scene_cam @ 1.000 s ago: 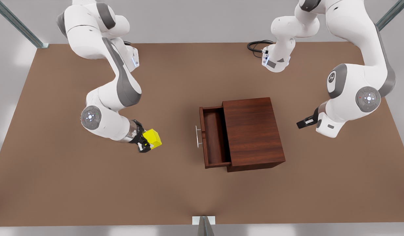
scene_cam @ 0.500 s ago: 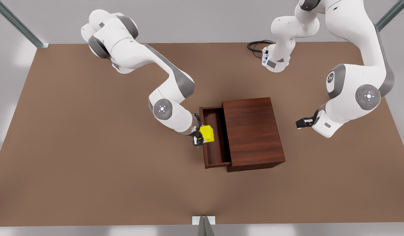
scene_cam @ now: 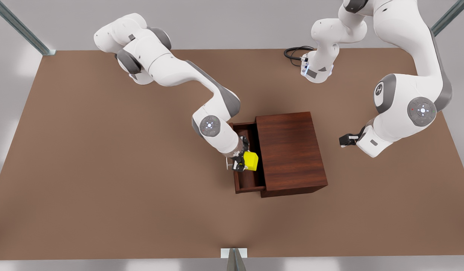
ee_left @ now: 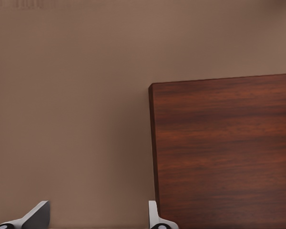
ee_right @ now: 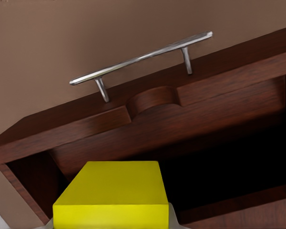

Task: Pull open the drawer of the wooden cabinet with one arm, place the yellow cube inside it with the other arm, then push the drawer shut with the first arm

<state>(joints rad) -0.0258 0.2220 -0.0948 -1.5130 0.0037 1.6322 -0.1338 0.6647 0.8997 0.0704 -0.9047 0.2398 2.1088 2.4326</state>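
From the front view, a wooden cabinet sits mid-table with its drawer pulled out toward the front view's left. The right gripper hangs over the open tray, its jaws closed on the yellow cube, which is above the drawer and not yet released. The left gripper waits well apart on the cabinet's far side, on the front view's right.

From the left wrist view, the left gripper's fingertips stand wide apart with nothing between them, beside the cabinet's grained side.

From the right wrist view, the cube sits in the jaws above the drawer's dark interior, the silver bar handle beyond.

Opening looks done; releasing the cube and pushing the drawer shut remain.
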